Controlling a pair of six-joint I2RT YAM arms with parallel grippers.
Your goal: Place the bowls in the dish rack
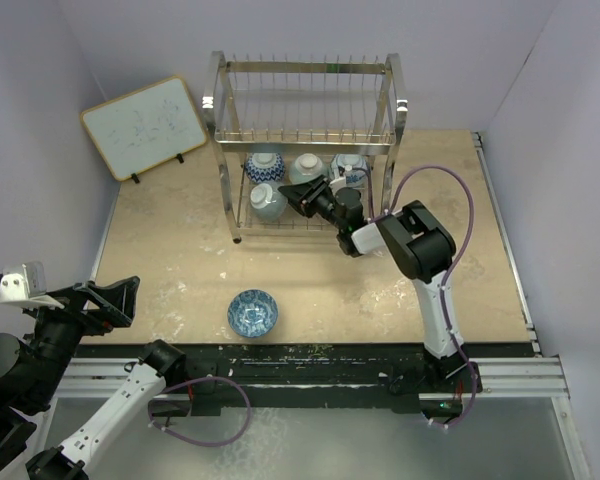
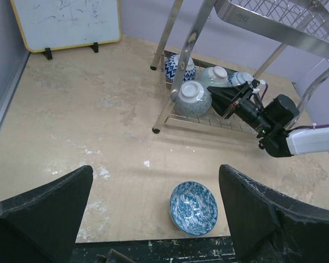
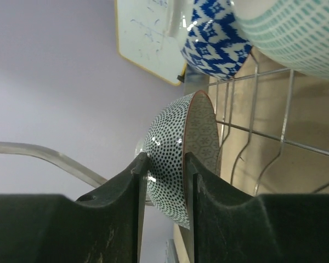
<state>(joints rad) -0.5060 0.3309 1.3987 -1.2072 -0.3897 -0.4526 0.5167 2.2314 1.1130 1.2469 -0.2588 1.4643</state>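
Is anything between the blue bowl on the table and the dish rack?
Nothing lies between the blue bowl and the dish rack, but the right gripper, opening around a dotted bowl, occupies the front of its lower tier.

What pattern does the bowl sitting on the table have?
The bowl has blue-and-white swirls; clearest in left wrist view.

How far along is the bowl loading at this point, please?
Three bowls already sit in the dish rack's lower tier. The right gripper is opening around a fourth, the dotted bowl, inside the rack. Left: the blue bowl on the table; the left gripper is open, holding nothing.
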